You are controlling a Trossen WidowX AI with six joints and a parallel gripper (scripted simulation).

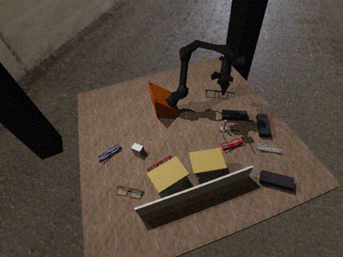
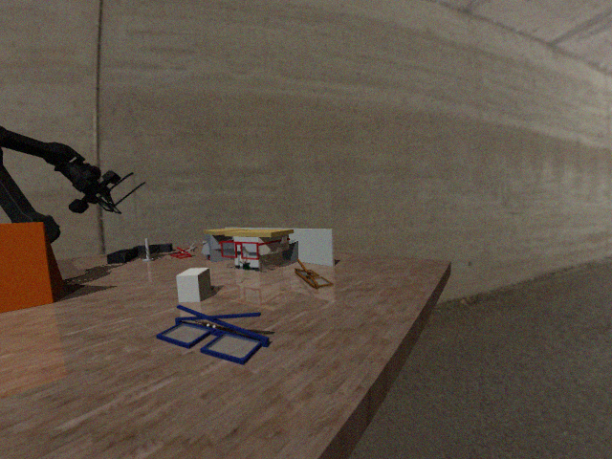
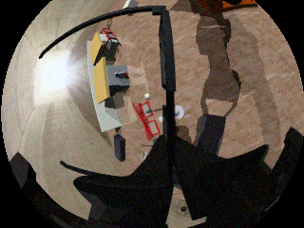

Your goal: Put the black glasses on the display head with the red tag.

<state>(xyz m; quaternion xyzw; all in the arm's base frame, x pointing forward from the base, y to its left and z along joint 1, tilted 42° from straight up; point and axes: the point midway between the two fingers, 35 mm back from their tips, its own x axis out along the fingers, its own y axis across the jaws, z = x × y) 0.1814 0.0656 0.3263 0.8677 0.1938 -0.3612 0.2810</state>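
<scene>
My gripper [image 1: 223, 90] [image 2: 107, 199] is shut on the black glasses [image 1: 211, 91] [image 2: 129, 190] [image 3: 163, 45] and holds them in the air above the back of the table, near the black pillar [image 1: 244, 27]. The temples stick out ahead of the fingers. Two display heads with yellow tops stand mid-table, well away from the gripper. The left head [image 1: 167, 173] [image 2: 247, 247] [image 3: 101, 47] wears red glasses [image 1: 159, 163] [image 2: 240, 248]. The right head [image 1: 207, 160] [image 3: 118, 82] is bare. I cannot make out a red tag on either.
A white panel [image 1: 193, 187] [image 2: 316, 246] stands behind the heads. An orange wedge [image 1: 159, 99] [image 2: 24, 267], a white cube [image 1: 137, 147] [image 2: 193, 285], blue glasses [image 1: 110, 153] [image 2: 212, 336], brown glasses [image 1: 130, 191] [image 2: 311, 276], red glasses [image 1: 231, 144], silver glasses [image 1: 268, 148] and dark cases [image 1: 235, 115] [image 1: 277, 180] lie about.
</scene>
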